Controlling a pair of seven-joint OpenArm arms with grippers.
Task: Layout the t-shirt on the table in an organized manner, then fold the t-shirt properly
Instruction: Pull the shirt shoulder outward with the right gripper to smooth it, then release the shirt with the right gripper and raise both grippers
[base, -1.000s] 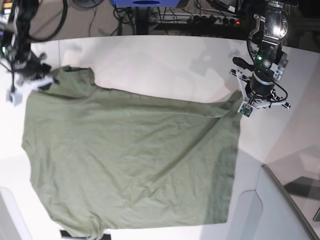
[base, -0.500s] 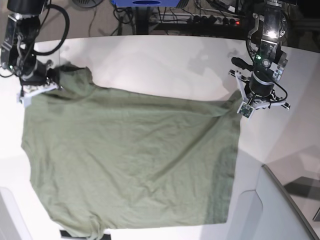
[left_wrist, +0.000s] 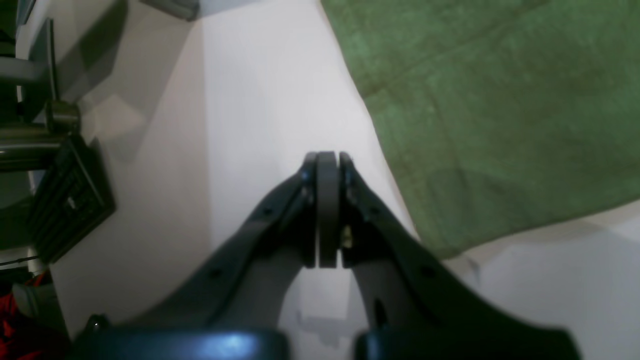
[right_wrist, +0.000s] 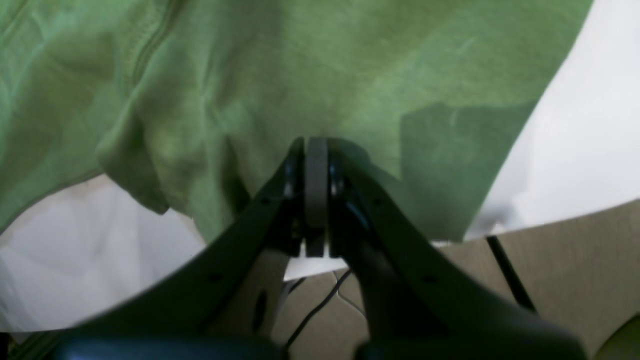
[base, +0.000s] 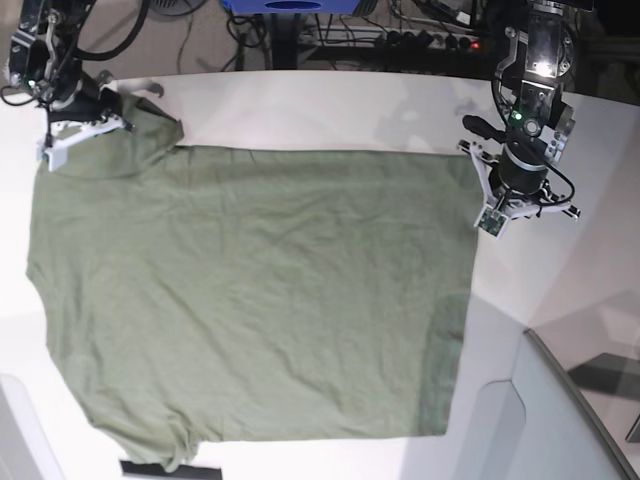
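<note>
Lying nearly flat across the table (base: 330, 110), the t-shirt (base: 250, 300) awaits folding. Right gripper (right_wrist: 316, 150) pinches its far sleeve corner; left gripper (left_wrist: 327, 165), pressed together, sits beside its hem.

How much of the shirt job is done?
The t-shirt already lies spread nearly flat on the table. Right now the right gripper, jaws shut, sits at the bunched sleeve corner; whether it pinches cloth is unclear. The left gripper is shut beside the hem, holding nothing. No fold is made, so all the folding is left.
</note>
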